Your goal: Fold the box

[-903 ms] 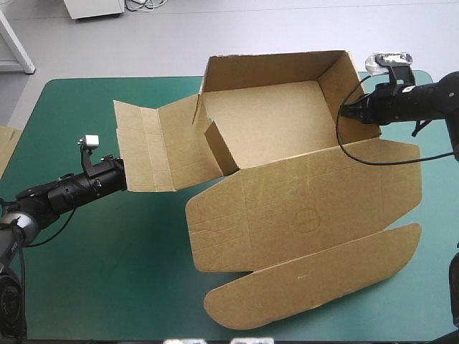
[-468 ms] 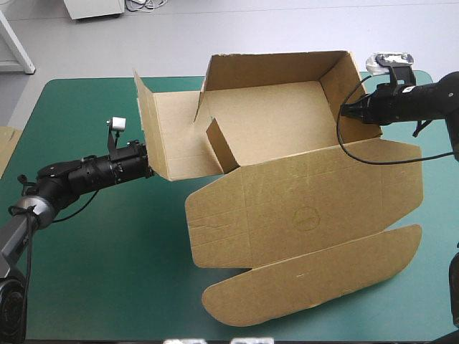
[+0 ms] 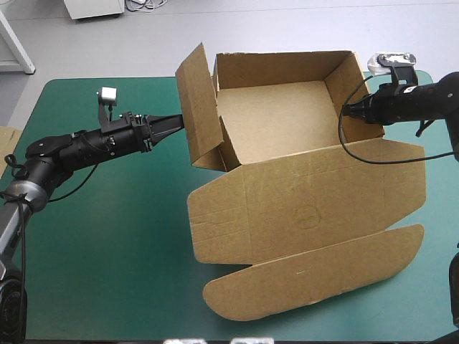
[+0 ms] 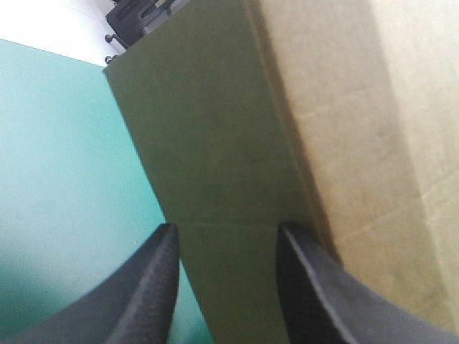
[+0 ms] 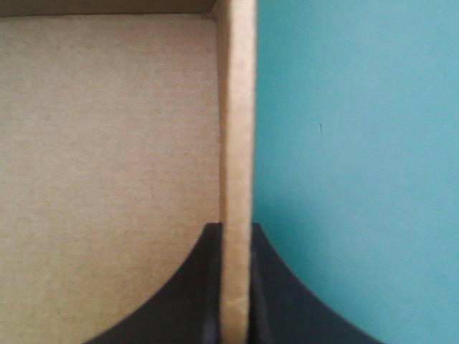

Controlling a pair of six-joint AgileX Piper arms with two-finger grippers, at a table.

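**Box** [image 3: 287,122]: brown board, part-built open tray, on the far right part of the table [image 3: 107,236], which has a teal-green cover.
- Tray: far wall and right wall [image 3: 344,82] upright. The left wall panel [image 3: 197,107] is raised and leans a little outward. The floor shows bare board.
- Lid [image 3: 308,208]: lies flat toward the table's near edge, with the curved tuck flap [image 3: 315,276] flat beyond it.

**Left gripper** [image 3: 172,122]: black fingers spread apart and gripping nothing, with the tips at the outer face of the left wall panel.

**Right gripper** [image 3: 348,110]: fingers pinched almost together on the rim of the right wall, one inside the tray and one outside.

**Spare board** [image 3: 4,140]: a brown edge at the table's left edge.
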